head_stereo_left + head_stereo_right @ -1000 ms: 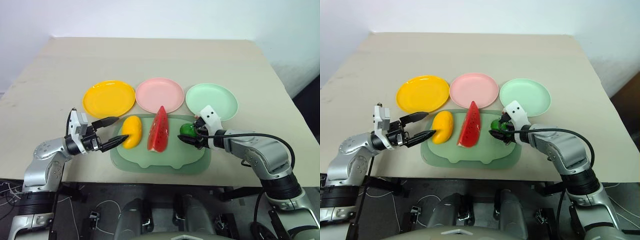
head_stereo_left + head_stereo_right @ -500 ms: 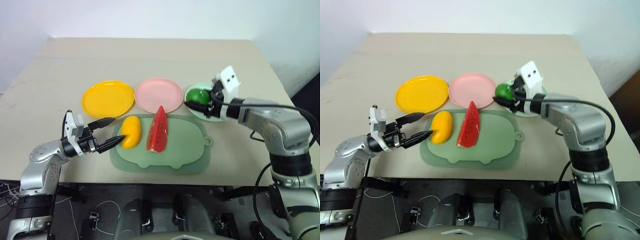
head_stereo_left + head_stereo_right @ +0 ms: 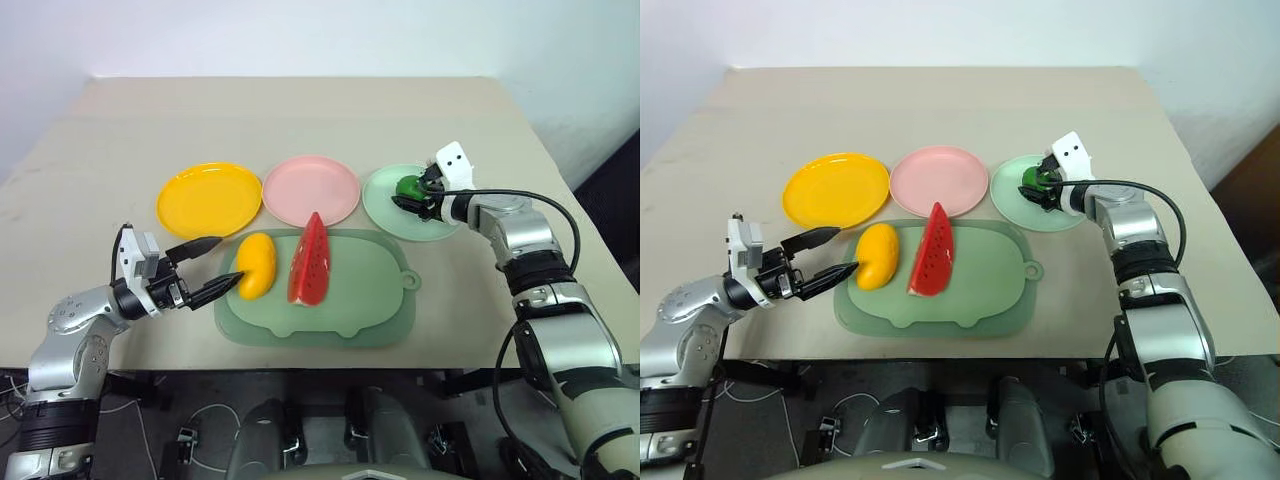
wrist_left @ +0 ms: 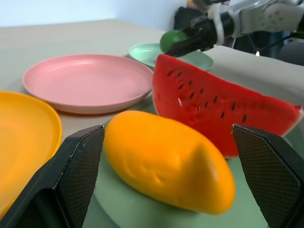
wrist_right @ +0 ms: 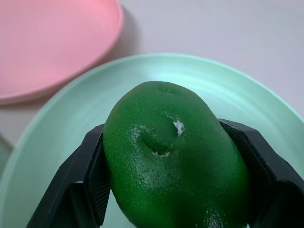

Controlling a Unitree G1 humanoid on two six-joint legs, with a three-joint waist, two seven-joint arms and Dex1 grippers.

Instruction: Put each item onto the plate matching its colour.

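Note:
My right gripper (image 3: 409, 194) is shut on the green lime (image 3: 408, 186) and holds it over the mint green plate (image 3: 385, 209). In the right wrist view the lime (image 5: 173, 159) sits between both black fingers (image 5: 83, 183) with the green plate (image 5: 57, 128) below. The yellow mango (image 3: 256, 264) and the red watermelon slice (image 3: 308, 259) lie on the pale green mat (image 3: 350, 300). My left gripper (image 3: 212, 267) is open just left of the mango, fingers pointing at it. The yellow plate (image 3: 209, 198) and pink plate (image 3: 311, 189) hold nothing.
The three plates stand in a row behind the mat. The beige table (image 3: 300, 120) stretches wide behind them. The mat's tab (image 3: 411, 281) points toward the right side, and the table's front edge runs just below the mat.
My right gripper has carried the lime from the mat's right end up and away to above the green plate. The left gripper stays open beside the mango.

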